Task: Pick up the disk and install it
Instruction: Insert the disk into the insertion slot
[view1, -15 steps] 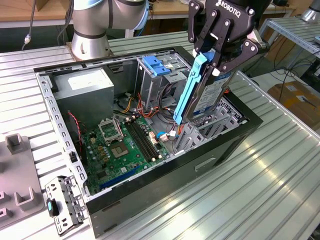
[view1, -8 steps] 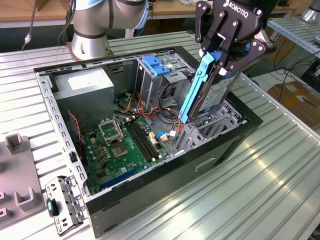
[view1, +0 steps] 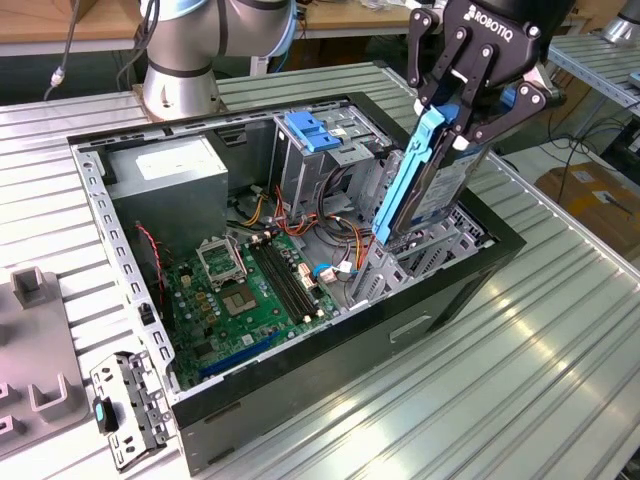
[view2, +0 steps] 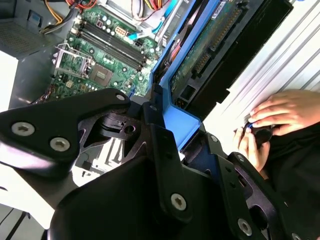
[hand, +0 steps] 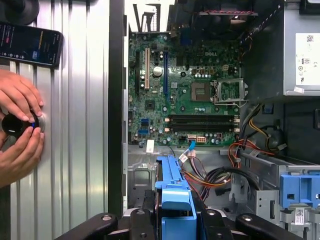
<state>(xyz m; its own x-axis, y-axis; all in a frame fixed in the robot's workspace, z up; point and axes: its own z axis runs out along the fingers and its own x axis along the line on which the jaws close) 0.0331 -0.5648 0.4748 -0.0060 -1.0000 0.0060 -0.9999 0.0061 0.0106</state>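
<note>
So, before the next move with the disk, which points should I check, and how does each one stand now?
1. Grip: gripper shut on the disk: ok.
2. Disk seated in the drive cage: not ok, most of it stands tilted above the case.
3. Disk lined up with the cage: cannot tell.
4. Cables clear of the disk's lower end: cannot tell.
5. Person's hands outside the case, on the table: ok.
</note>
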